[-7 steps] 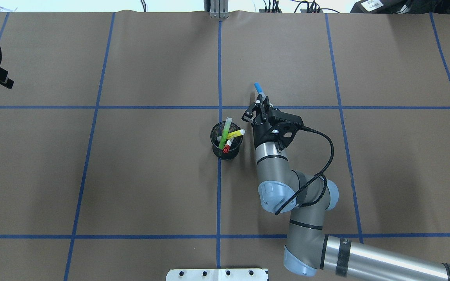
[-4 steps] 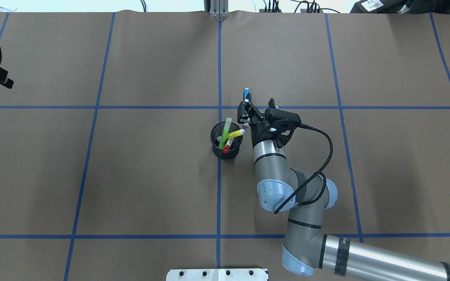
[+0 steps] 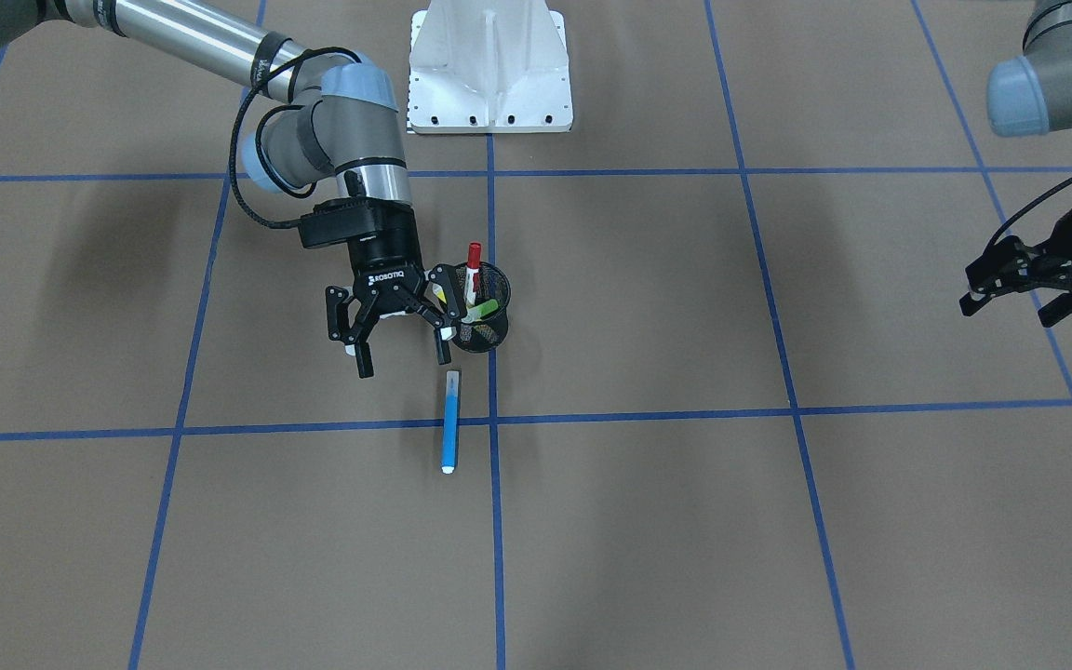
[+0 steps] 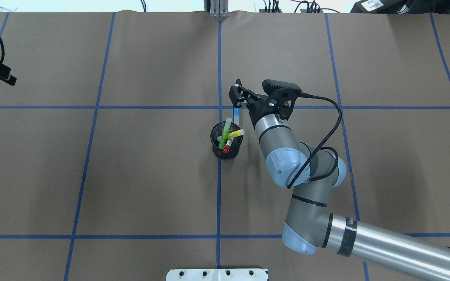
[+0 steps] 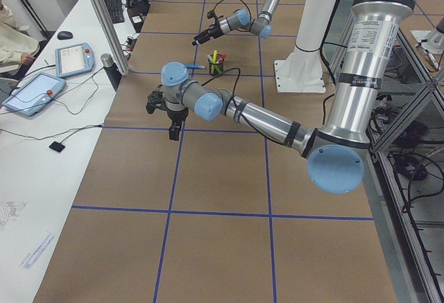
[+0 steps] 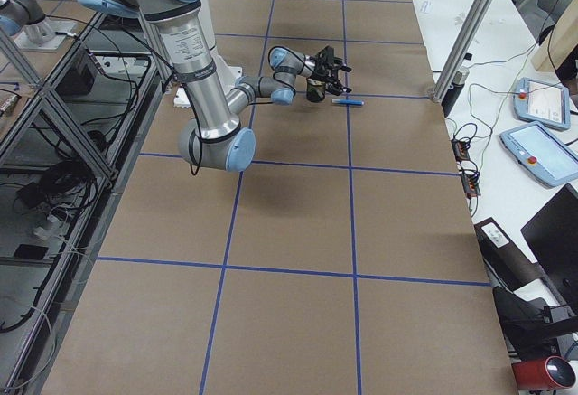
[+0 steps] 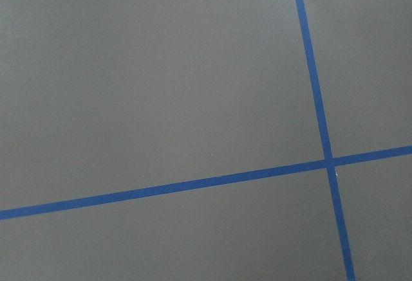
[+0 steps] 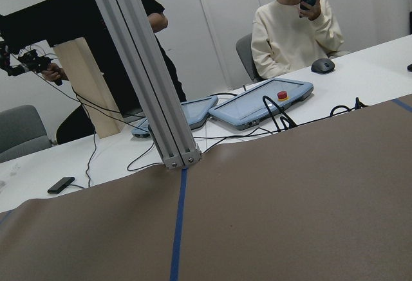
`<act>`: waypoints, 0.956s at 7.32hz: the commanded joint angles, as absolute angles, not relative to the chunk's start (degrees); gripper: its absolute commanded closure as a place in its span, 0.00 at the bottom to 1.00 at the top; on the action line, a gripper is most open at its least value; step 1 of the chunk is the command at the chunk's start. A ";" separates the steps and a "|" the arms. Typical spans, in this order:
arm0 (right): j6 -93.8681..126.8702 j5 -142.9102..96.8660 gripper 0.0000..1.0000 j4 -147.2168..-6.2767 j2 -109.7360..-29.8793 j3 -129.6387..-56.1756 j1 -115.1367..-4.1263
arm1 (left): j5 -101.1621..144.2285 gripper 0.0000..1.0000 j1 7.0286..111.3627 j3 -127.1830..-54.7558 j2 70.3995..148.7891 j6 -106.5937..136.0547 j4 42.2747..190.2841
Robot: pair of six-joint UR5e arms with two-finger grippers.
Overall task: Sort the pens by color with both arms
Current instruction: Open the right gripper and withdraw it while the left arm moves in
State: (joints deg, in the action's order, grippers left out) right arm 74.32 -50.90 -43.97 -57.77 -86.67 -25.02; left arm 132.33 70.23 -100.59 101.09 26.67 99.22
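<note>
Your right claw [image 3: 403, 358] hangs spread wide and empty. The blue pen [image 3: 449, 423] lies flat on the surface [image 3: 778, 521] just beyond its fingertips, on the side away from the robot's base and nearer the cup-side finger than the outer one. It touches neither finger.

The pen's long axis points straight out from the claw, close beside the centre tape line [image 3: 496, 540] and nearly parallel to it, and it crosses the cross-wise line. I judge the blue one to be set down already.

The mesh cup [image 3: 480, 340] stands just beside the claw's inner finger, on the side toward the other arm. It holds the red-capped pen [image 3: 474, 265] upright, and the green pen [image 4: 225, 132] and yellow pen [image 4: 236, 134] leaning.

Your left claw [image 3: 1009, 296] hovers well apart, far out past the cup. Its fingers look spread with nothing between them, and its wrist view shows only bare surface and tape.

So the right arm is much the nearer to every pen. For the left to share the work it has a long reach in toward the cup. Mind the blue pen under the right claw's fingertips if that claw swings across to the cup.
</note>
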 commanded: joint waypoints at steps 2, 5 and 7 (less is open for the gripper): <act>71.47 -75.31 0.00 -53.29 -58.53 -93.48 -37.83 | 132.45 0.00 70.31 -100.37 106.68 28.20 97.57; 62.36 -97.65 0.00 -71.40 -60.02 -101.49 -49.09 | 132.45 0.00 70.49 -101.07 112.73 37.58 94.77; 53.31 -106.40 0.00 -77.32 -65.62 -105.54 -53.33 | 132.36 0.00 68.75 -103.87 117.84 48.80 91.50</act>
State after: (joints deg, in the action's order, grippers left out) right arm 58.76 -100.74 -73.47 -62.33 -103.08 -50.54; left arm 132.39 69.95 -102.36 114.71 41.83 93.02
